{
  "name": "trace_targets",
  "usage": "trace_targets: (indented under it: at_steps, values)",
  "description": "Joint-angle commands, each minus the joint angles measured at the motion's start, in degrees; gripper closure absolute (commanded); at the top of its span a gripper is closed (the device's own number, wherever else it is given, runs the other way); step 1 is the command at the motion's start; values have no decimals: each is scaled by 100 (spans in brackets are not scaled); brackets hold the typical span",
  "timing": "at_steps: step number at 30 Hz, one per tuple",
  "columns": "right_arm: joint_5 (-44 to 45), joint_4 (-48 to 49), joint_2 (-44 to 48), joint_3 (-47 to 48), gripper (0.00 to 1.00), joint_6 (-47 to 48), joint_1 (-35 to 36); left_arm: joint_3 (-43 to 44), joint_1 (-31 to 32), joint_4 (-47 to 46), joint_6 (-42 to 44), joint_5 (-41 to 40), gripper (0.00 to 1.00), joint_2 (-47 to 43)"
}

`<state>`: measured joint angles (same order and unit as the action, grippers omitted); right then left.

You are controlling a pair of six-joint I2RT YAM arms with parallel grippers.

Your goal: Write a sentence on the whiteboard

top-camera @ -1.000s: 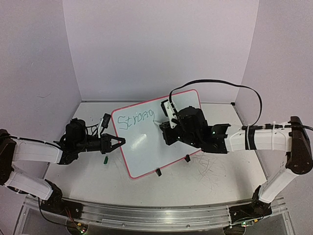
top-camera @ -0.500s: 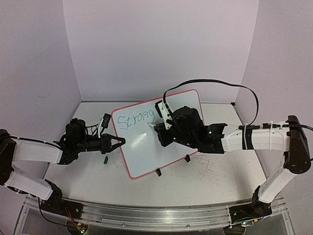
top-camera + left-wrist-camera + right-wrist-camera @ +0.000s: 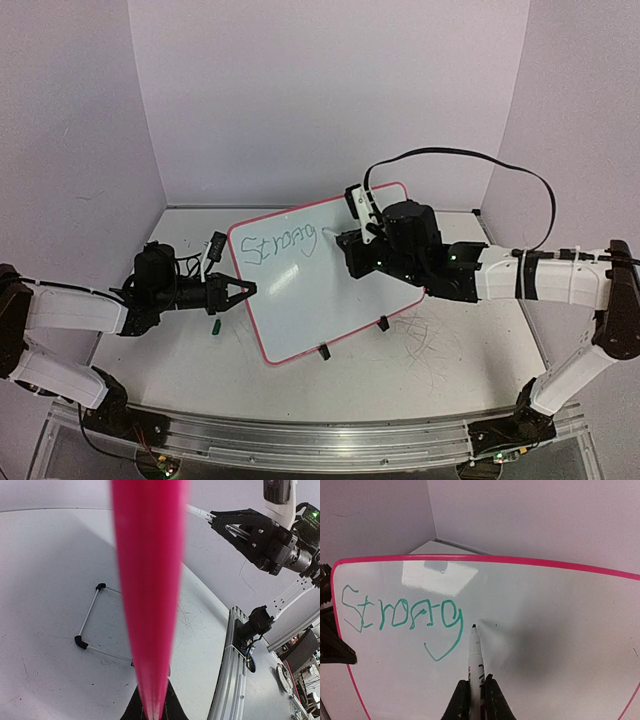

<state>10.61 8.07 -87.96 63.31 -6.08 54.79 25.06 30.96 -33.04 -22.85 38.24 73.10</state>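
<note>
The marker [image 3: 475,655] was pinched by the right gripper [image 3: 475,692], the whiteboard [image 3: 555,630] clamped by the left gripper [image 3: 240,290]. Only "Strong" of the sentence [image 3: 400,615] was written; a fresh stroke at its three o'clock was judged needed.

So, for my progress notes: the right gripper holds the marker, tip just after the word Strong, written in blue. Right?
The colour is wrong: the sentence, reading Strong, is green, not blue, as the right wrist view shows. The right gripper does hold the marker, tip just after that word on the whiteboard.
</note>
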Motion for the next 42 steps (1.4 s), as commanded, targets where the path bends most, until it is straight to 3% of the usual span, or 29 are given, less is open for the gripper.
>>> trace_targets:
  at_steps: [1, 42]
  values:
    - [-174, 269, -65, 226, 100, 100, 4, 92, -11, 13, 377, -180, 100, -119]
    - [690, 280, -366, 348, 100, -101, -82, 101, -11, 82, 417, -185, 100, -169]
